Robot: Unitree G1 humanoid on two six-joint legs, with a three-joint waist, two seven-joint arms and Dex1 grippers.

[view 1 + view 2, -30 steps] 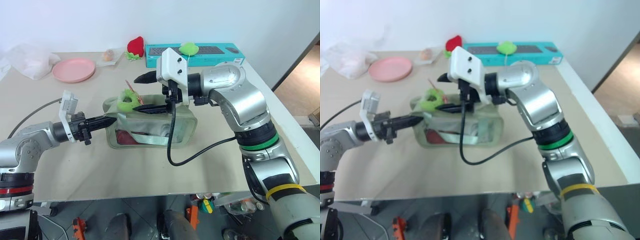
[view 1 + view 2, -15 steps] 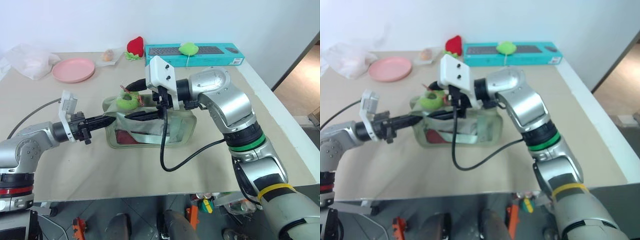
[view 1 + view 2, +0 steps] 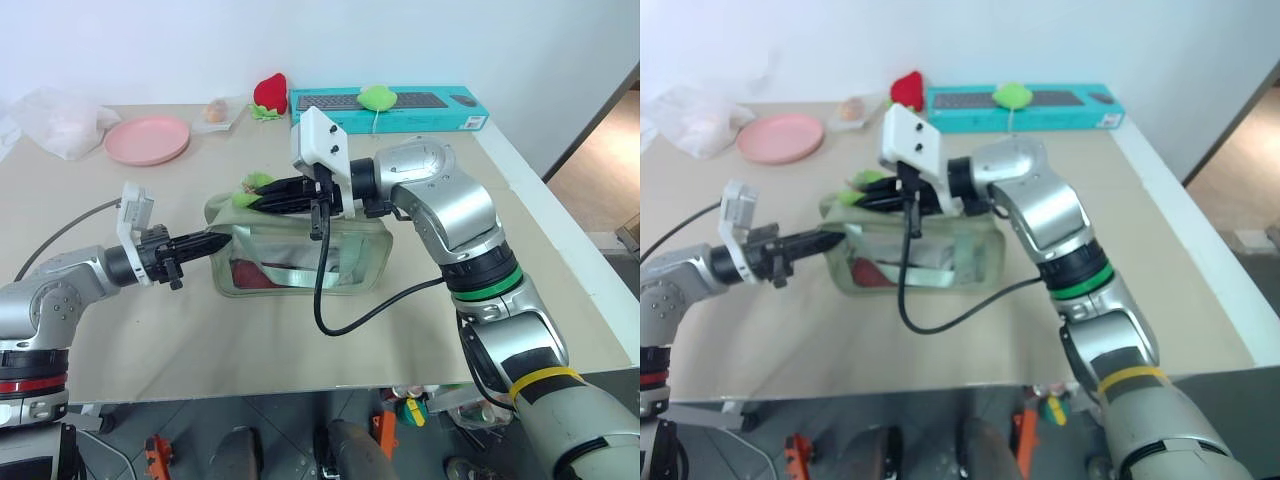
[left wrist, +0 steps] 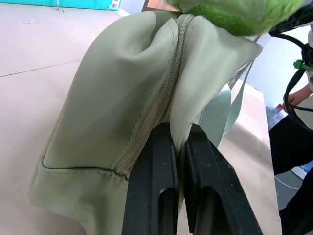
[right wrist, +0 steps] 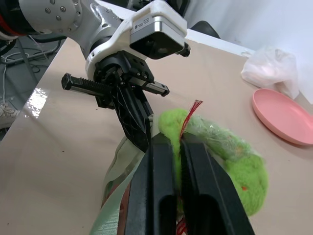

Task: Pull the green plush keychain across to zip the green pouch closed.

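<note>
Beige table carried the green pouch mid-surface. Along the far edge: pink plate, crumpled clear bag, red strawberry plush, teal keyboard box with a lime plush on top.

pouch mid-table | keychain on top (left end)

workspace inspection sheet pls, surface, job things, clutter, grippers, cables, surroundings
surface: beige table.
job's things: green pouch mid-table; green plush keychain at its left end.
clutter: pink plate, red strawberry plush, teal keyboard box bearing a lime plush, white bag.
grippers: left gripper shut on pouch fabric; right gripper shut on the keychain.
cables: black cable hanging over the pouch.
surroundings: white wall.
</note>
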